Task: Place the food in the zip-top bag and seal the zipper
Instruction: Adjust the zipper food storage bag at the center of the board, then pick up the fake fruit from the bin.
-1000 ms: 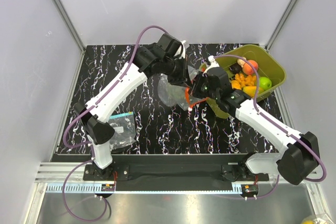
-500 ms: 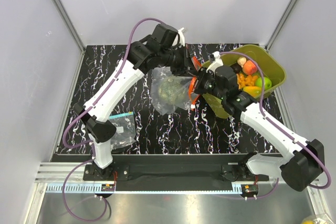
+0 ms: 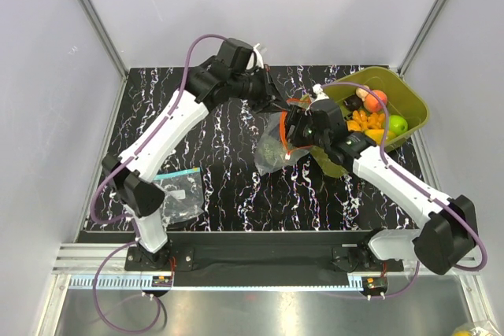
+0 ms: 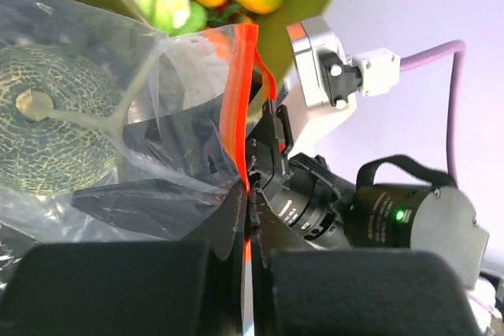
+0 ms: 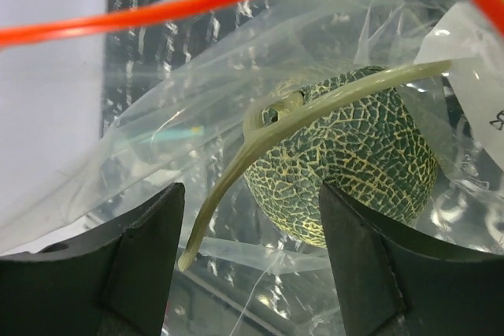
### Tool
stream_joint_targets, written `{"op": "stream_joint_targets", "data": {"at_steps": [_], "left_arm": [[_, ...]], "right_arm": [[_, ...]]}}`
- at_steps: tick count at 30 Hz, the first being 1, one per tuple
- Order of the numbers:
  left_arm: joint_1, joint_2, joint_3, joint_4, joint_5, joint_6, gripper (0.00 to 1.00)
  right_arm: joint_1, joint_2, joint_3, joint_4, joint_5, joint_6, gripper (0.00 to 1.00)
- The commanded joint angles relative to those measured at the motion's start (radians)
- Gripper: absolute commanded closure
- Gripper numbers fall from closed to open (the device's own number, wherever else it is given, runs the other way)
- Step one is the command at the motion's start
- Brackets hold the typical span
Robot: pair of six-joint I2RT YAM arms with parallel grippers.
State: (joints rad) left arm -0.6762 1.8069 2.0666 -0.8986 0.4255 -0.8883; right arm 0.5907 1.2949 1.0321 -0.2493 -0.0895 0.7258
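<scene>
The zip-top bag (image 3: 277,141) hangs above the table with the grey-green netted melon (image 3: 271,152) inside. My left gripper (image 4: 249,194) is shut on the bag's red-orange zipper (image 4: 239,92), pinching the strip at one end; from above the left gripper (image 3: 277,105) sits at the bag's top. My right gripper (image 5: 252,265) stands open at the bag's mouth, looking down on the melon (image 5: 354,155), which lies beyond its fingers (image 5: 142,257). The zipper (image 5: 157,12) arcs open above. More food (image 3: 370,120) lies in the olive tub (image 3: 413,100).
A second clear bag with a teal-blue strip (image 3: 178,194) lies on the black marbled table (image 3: 220,171) at the front left. The olive tub stands at the back right, close behind my right arm. Grey walls enclose the table.
My right gripper's jaws have gone from shut to open. The bag with the melon has shifted right, toward the tub, and my left gripper has risen a little.
</scene>
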Motion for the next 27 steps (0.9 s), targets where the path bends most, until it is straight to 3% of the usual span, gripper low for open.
{"op": "stream_joint_targets", "data": {"at_steps": [1, 10, 12, 13, 15, 17, 21, 27], "left_arm": [[-0.002, -0.070, -0.088, 0.190, 0.193, -0.020, 1.00], [0.038, -0.077, -0.191, 0.147, 0.214, 0.124, 1.00], [0.038, -0.060, -0.169, 0.129, 0.240, 0.144, 1.00], [0.038, -0.046, -0.154, 0.115, 0.237, 0.163, 1.00], [0.038, -0.037, -0.117, 0.075, 0.226, 0.183, 1.00], [0.047, -0.026, -0.097, 0.060, 0.222, 0.199, 1.00], [0.070, -0.012, -0.108, 0.043, 0.242, 0.204, 1.00], [0.115, -0.024, -0.128, 0.021, 0.220, 0.236, 1.00]], "right_arm": [[0.051, -0.062, 0.154, -0.066, 0.011, -0.120, 0.25], [0.032, -0.028, 0.417, -0.399, 0.163, -0.151, 0.23], [0.011, -0.007, 0.463, -0.438, 0.169, -0.121, 0.39], [0.000, 0.007, 0.483, -0.458, 0.165, -0.093, 0.59], [-0.023, 0.044, 0.532, -0.476, 0.128, -0.088, 0.67], [-0.043, 0.061, 0.560, -0.490, 0.099, -0.089, 0.65], [-0.074, 0.070, 0.629, -0.521, 0.093, -0.080, 0.43], [-0.233, 0.087, 0.669, -0.723, 0.160, -0.068, 0.52]]}}
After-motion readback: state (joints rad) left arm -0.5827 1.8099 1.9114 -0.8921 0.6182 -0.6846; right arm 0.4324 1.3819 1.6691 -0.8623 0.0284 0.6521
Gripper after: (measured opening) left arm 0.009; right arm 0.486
